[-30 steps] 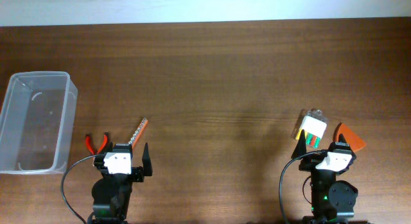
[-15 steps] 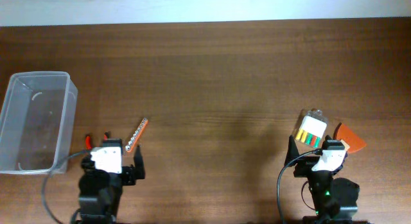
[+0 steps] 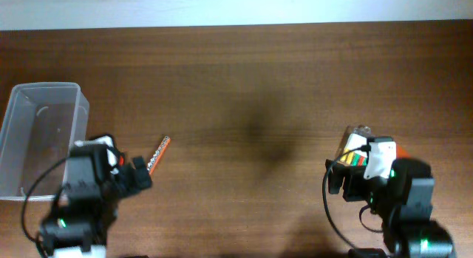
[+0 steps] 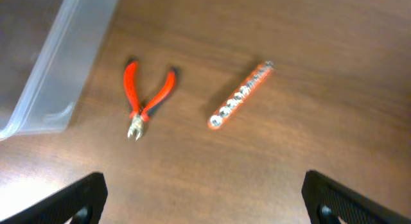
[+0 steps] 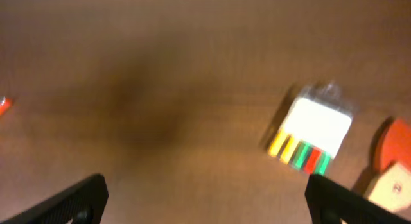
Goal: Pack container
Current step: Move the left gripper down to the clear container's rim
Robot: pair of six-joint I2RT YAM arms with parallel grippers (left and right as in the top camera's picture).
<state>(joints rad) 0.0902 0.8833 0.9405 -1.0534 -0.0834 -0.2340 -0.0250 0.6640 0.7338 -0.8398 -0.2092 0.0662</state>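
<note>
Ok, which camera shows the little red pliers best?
The left wrist camera: the red pliers lie whole on the table, handles spread, beside the container. From overhead the left arm covers them. The right wrist camera misses them.

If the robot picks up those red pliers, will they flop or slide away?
The pliers lie with handles spread, so they probably hinge and may swing if held by one handle. They look flat and thin: likely light, unlikely to roll. On the smooth wooden table a push might skid them.
</note>
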